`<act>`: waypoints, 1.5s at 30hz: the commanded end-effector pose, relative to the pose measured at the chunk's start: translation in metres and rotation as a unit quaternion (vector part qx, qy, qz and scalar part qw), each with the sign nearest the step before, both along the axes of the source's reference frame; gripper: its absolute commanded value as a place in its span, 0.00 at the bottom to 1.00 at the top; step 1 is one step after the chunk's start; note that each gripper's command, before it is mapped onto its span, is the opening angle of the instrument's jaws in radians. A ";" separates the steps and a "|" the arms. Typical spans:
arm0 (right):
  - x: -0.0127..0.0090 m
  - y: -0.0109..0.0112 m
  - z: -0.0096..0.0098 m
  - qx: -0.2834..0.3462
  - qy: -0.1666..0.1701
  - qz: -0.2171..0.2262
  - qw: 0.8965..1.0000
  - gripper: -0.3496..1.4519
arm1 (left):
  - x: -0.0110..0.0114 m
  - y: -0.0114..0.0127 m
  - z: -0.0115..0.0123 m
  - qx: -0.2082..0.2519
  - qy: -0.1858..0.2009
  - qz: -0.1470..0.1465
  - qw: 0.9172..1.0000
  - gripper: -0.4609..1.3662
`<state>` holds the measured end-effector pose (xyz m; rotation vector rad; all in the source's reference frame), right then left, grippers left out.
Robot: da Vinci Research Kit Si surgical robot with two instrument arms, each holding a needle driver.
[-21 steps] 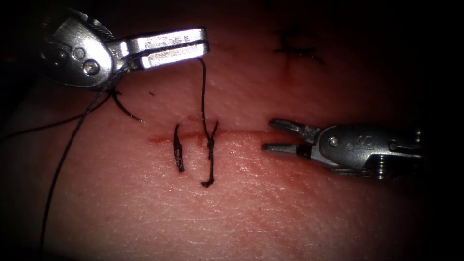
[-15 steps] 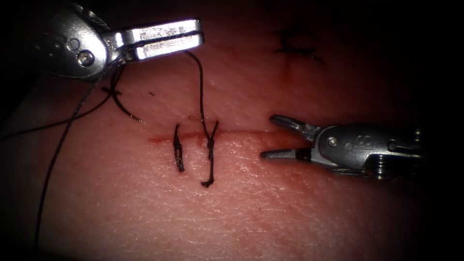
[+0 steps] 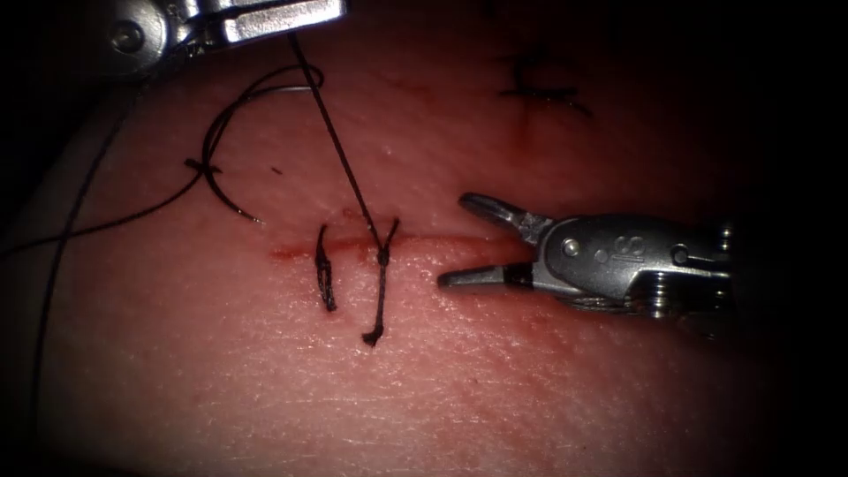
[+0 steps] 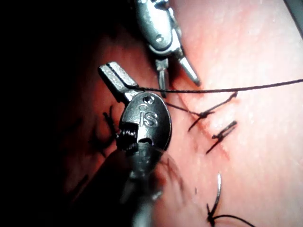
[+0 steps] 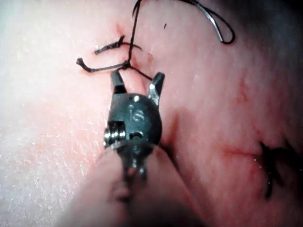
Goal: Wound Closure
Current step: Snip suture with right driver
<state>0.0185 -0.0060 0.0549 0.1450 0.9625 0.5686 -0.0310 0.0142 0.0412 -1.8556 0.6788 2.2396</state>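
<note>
My left tool (image 3: 329,14) is shut on the thread (image 3: 340,150), which runs taut down to the knotted stitch (image 3: 382,257) on the cut (image 3: 459,246). The same jaws (image 4: 109,72) pinch the thread in the left wrist view. My right tool (image 3: 452,241) comes in from the right with its jaws wide open, holding nothing, its tips just right of the knot; the right wrist view has them (image 5: 137,79) straddling the thread beside the knot (image 5: 126,64). The curved needle (image 3: 216,132) lies loose on the tissue at the left, above the cut, not in the tissue.
A finished stitch (image 3: 326,276) crosses the cut left of the knot, and a cut tail (image 3: 374,329) hangs below it. An older stitch (image 3: 534,88) sits at the upper right. Slack thread (image 3: 106,216) trails off to the left. Red fluid lines the cut.
My left tool has risen up and to the left, pulling the thread taut at a slant. My right tool has moved left toward the knot and spread its jaws wider.
</note>
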 end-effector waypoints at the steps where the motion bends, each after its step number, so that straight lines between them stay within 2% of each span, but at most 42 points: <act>1: 0.0003 0.0000 0.0000 0.004 0.001 0.001 1.000 0.79 | 0.0000 0.0000 0.0000 0.001 0.001 0.004 1.000 0.06; 21: 0.0067 -0.0001 0.0018 0.013 0.015 0.007 1.000 0.79 | 0.0000 0.0002 -0.0001 -0.001 0.002 0.004 1.000 0.06; 28: 0.0081 0.0002 0.0023 0.012 0.017 0.013 1.000 0.79 | 0.0000 0.0002 -0.0001 -0.001 0.002 0.004 1.000 0.06; 45: 0.0100 0.0000 0.0034 0.012 0.016 0.020 1.000 0.78 | 0.0000 0.0002 -0.0001 -0.003 0.005 0.006 1.000 0.06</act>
